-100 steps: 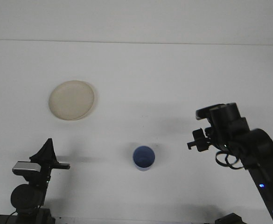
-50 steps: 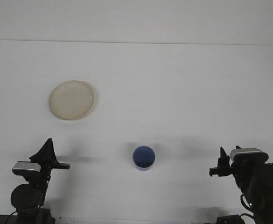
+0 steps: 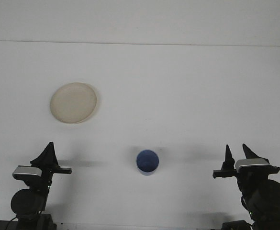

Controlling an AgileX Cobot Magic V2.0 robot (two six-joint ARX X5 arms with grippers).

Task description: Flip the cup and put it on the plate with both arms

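— Blue cup (image 3: 147,162) near the front of the white table (image 3: 178,86), about midway between the two arms — is it on the plate?

— No. It stands on the bare table, mouth up, so you look straight into it. The plate (image 3: 73,102), pale and round, lies well apart from it, further back and to the left.

— And the grippers?

— Both sit low at the front edge. The left gripper (image 3: 49,152) is at the left corner, pointing about level toward the back, well clear of the cup. The right gripper (image 3: 237,152) is at the right corner, also pointing about level toward the back, and its two dark fingers (image 3: 228,154) stand apart with a gap between them — released, holding nothing.

— Left one the same?

— No, it is closed. Its fingers are shut together into one dark wedge. Nothing is in its grasp, though.

— Anything touching the cup?

— Nothing. Neither arm is near it; only its own soft shadow lies around it.
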